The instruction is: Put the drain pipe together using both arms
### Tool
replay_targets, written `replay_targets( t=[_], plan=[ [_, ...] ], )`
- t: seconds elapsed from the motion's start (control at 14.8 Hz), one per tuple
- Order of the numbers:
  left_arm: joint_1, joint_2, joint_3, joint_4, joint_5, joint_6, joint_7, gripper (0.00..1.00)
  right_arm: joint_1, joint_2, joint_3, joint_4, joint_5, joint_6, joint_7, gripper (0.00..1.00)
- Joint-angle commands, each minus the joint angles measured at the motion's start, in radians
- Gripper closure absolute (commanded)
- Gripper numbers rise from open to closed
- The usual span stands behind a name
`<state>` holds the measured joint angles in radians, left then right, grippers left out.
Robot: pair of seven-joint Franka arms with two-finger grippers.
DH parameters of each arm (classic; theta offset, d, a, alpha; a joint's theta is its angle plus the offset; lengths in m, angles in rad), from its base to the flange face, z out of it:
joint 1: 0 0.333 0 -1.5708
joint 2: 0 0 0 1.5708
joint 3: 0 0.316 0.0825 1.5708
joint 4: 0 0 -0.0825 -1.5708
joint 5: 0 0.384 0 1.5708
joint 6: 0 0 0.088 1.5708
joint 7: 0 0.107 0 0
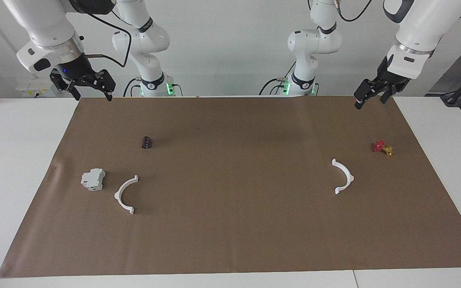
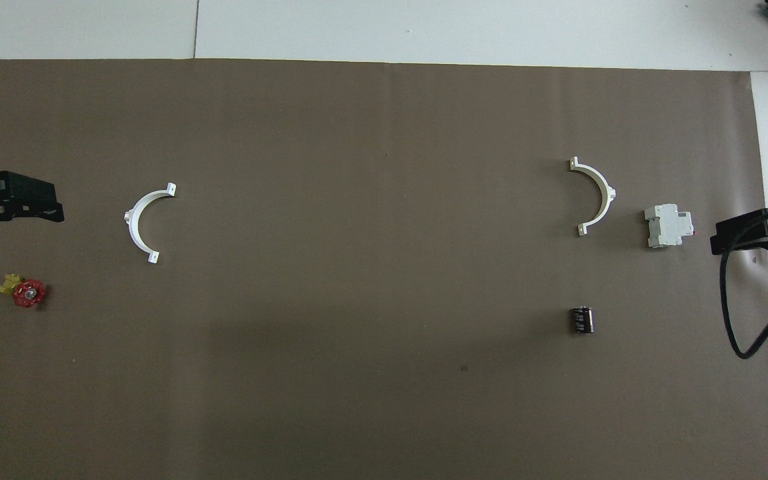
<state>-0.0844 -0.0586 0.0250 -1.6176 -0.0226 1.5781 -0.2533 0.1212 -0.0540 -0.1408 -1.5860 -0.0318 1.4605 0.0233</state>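
A: Does any lettering show on the things lying on the brown mat?
B: None that can be read. The grey-white block shows plain faces in both views, and the small dark cylinder carries only pale stripes, no legible characters
A: And the red-and-yellow valve piece, or the white arcs?
B: They bear no print that can be made out
A: The arms?
B: Their bands by the green-lit bases carry a small mark, too small to read
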Motion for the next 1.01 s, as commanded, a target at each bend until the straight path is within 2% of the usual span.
replay_targets(
  t=[0.0, 0.13, 0.27, 0.4, 0.47, 0.94],
  plan=[
    [0.003, -0.020, -0.004, -0.024, -0.014, 0.023, -0.003, 0.00, -0.012, -0.001, 0.003, 0.004, -0.008, -0.005, -0.037, 0.00],
    [0.003, -0.020, -0.004, -0.024, -0.013, 0.022, 0.000, 0.00, -0.015, -0.006, 0.004, -0.005, -0.007, -0.006, -0.032, 0.00],
    [0.005, -0.020, -0.004, -0.024, -0.014, 0.020, 0.002, 0.00, -0.015, -0.038, 0.004, -0.076, -0.002, 0.030, -0.042, 0.00],
    [0.009, -0.020, -0.004, -0.024, -0.014, 0.020, 0.003, 0.00, -0.015, -0.053, 0.004, -0.161, 0.000, 0.162, -0.093, 0.00],
    [0.009, -0.020, -0.004, -0.024, -0.014, 0.020, 0.003, 0.00, -0.017, -0.032, 0.004, -0.176, 0.000, 0.219, -0.100, 0.00],
    [0.009, -0.020, -0.004, -0.024, -0.014, 0.010, -0.001, 0.00, -0.032, 0.322, 0.004, -0.150, 0.055, 0.657, -0.134, 0.00]
  ],
)
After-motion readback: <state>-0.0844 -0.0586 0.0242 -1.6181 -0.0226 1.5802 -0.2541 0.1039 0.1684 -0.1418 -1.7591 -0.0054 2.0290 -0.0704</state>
